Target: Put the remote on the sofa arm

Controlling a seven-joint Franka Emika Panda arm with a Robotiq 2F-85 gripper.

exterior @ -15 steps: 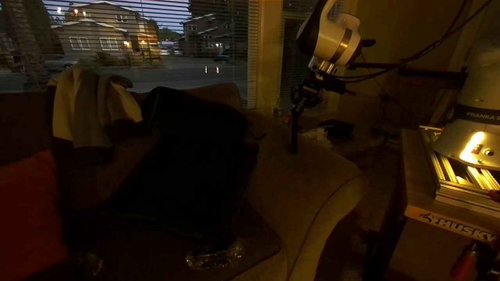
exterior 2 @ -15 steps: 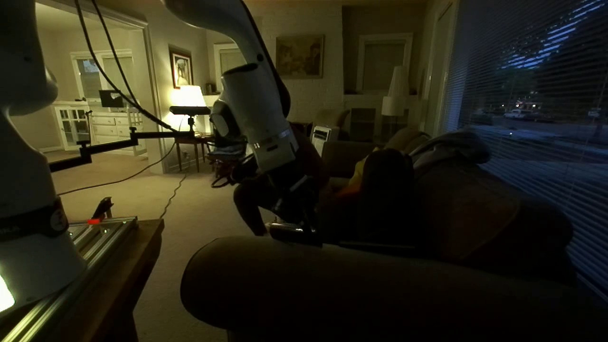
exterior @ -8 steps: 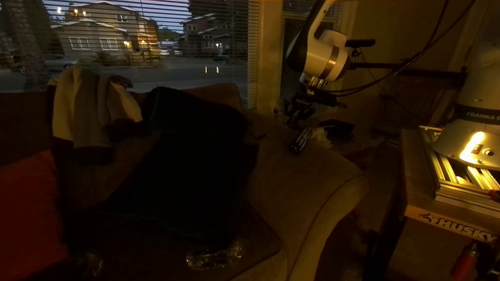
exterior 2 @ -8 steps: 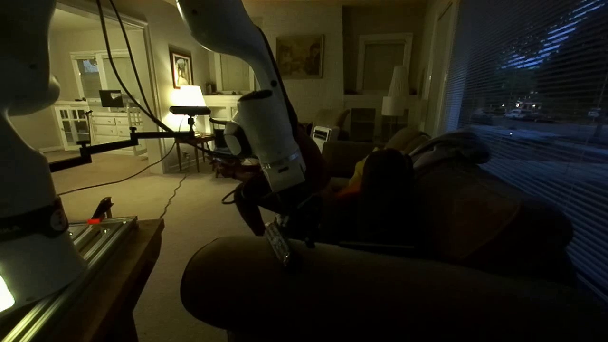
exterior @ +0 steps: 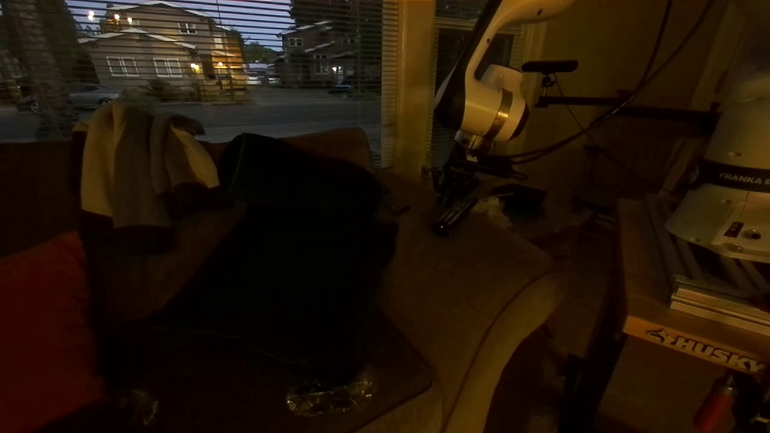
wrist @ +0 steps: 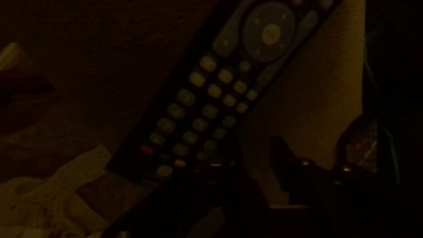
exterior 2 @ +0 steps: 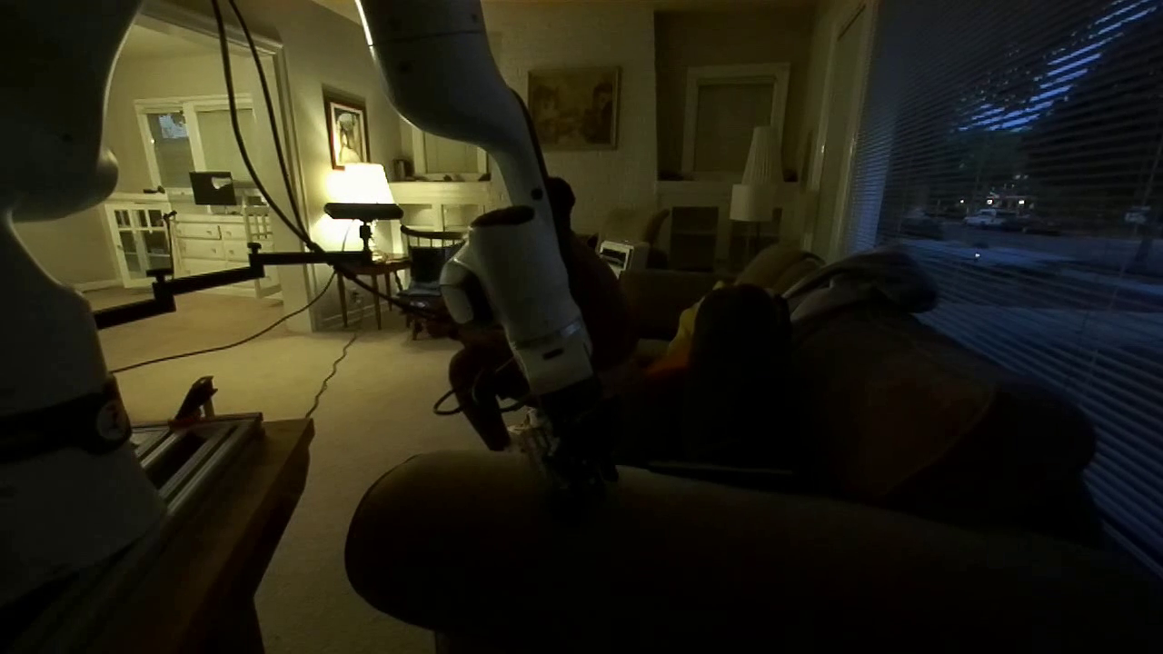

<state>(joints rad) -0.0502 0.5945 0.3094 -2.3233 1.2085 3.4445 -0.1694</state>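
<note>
Remote (wrist: 214, 91), one, dark, button side showing. We find it slantwise over the top of the sofa arm (exterior: 463, 270), its lower end close to the fabric. Whether it lies flat or is propped, we cannot tell in this gloom.

Gripper (wrist: 257, 145), one, low over the same arm in both exterior views. Jaws, as far as we can make out, parted by a modest gap: the remote sits in that gap. The fingers still hold the remote.

Step in hand, by our judgement: the letting-go, late in the task. Handling notes: we would make sure the remote's whole back rests on the crown of the arm, since the top rounds over and a smooth case could slide. Then we would widen the jaws slowly and rise straight up, lest the nearer side hook an edge.

Adjacent: dark cushion (exterior: 289, 282), one, on the seat side; bench (exterior: 643, 276), one, on the opposite side, well apart.
</note>
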